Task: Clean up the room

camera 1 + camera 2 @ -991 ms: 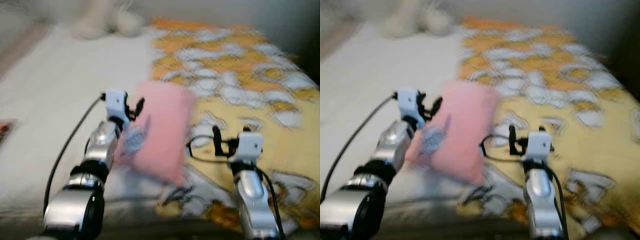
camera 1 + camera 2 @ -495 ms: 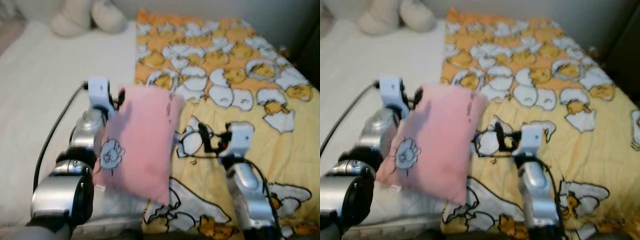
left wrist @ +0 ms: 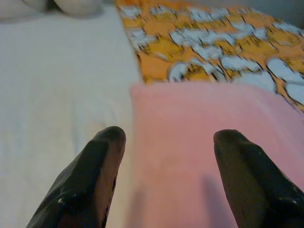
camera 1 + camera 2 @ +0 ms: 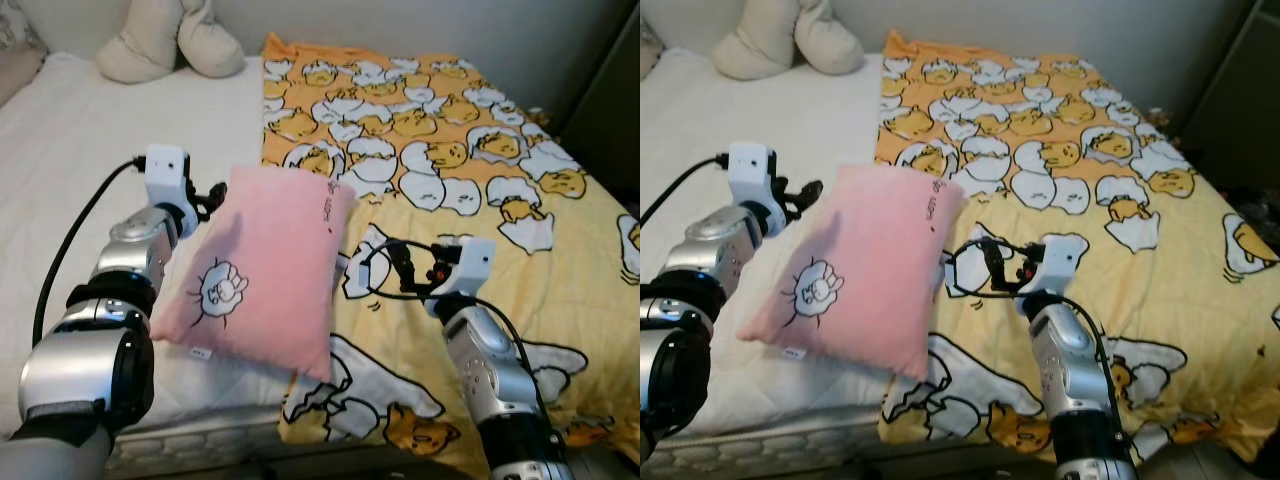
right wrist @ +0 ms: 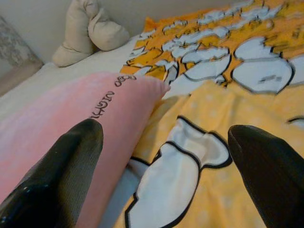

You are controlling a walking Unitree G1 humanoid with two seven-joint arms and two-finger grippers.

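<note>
**Left wrist view: pillow between two open grippers, tidying barely begun**

Left wrist view shows the left gripper (image 3: 164, 183) with jaws spread wide, straddling the near-left edge of the pink pillow (image 4: 262, 268) without pinching it. The right gripper (image 5: 161, 171) also has its jaws apart, at about 3 o'clock from the pillow, over the yellow blanket (image 4: 470, 200).

The pillow lies tilted across the seam between the white sheet (image 4: 70, 150) and the blanket, near the bed's foot. I judge it not yet put away; the beige cushion (image 4: 170, 40) at 11 o'clock suggests where it belongs.

Small dark lettering runs along the pillow's right edge (image 5: 105, 99), too small to read; a cartoon sheep (image 4: 222, 285) is printed on its face.
</note>
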